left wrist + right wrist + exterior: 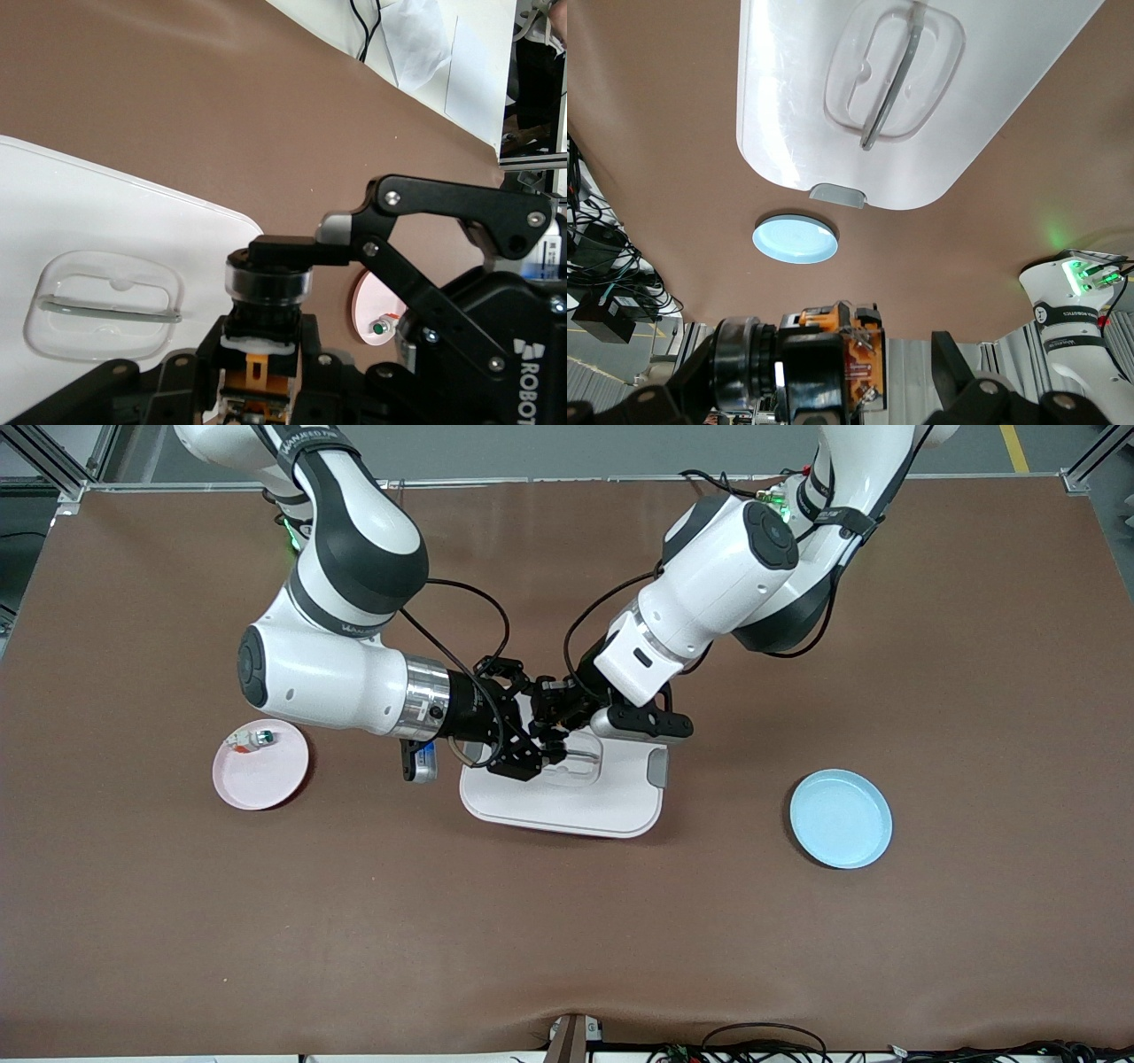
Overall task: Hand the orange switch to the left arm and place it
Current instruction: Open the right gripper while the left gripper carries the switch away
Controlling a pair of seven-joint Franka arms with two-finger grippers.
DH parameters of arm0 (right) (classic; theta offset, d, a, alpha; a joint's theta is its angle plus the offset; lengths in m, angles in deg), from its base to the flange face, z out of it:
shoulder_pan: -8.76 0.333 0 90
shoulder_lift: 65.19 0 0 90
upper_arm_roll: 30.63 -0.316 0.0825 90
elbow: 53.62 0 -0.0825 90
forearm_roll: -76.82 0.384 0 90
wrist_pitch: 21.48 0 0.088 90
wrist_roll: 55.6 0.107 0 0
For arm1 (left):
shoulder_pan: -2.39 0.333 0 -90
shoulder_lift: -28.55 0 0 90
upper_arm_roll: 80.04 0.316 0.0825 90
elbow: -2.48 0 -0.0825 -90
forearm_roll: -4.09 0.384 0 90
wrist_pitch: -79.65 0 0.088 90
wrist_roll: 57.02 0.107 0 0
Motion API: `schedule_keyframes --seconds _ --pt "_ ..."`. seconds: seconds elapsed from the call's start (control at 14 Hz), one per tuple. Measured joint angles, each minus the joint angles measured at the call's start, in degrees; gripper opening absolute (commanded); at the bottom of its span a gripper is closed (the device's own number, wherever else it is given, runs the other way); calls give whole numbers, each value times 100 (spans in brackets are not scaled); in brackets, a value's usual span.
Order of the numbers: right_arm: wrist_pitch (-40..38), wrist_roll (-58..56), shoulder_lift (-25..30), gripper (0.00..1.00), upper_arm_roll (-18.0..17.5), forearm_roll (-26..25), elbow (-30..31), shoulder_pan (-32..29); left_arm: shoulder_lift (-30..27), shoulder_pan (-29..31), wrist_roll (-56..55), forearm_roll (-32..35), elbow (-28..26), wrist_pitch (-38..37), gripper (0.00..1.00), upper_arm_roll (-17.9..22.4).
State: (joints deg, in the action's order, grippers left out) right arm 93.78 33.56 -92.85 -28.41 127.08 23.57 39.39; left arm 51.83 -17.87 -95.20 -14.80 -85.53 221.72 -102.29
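The orange switch (257, 372) hangs in the air over the white box (567, 802), between both grippers. My left gripper (567, 710) is shut on its black-and-orange body; in the left wrist view its jaws (257, 382) clamp both sides. My right gripper (518, 735) is open around the switch: in the right wrist view (819, 381) one finger (957, 376) stands apart from the switch's (850, 354) terminal end, the other is by the round button end. In the left wrist view a right fingertip (288, 251) lies at the button cap. The box lid and handle show under both wrists (797, 88).
A pink plate (261, 775) at the right arm's end of the table holds a small white-and-green part (251, 739). A light-blue plate (840, 819) lies at the left arm's end. Both arms cross over the box's edge nearer the robots.
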Motion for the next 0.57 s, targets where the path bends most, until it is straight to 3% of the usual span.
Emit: schedule_keyframes --seconds 0.28,0.57 --pt "-44 -92 -30 100 10 -325 -47 -3 -8 159 250 257 12 -427 0 -11" --pt "-1542 -1095 110 100 69 -1318 -110 -111 -69 816 924 635 105 -997 0 148"
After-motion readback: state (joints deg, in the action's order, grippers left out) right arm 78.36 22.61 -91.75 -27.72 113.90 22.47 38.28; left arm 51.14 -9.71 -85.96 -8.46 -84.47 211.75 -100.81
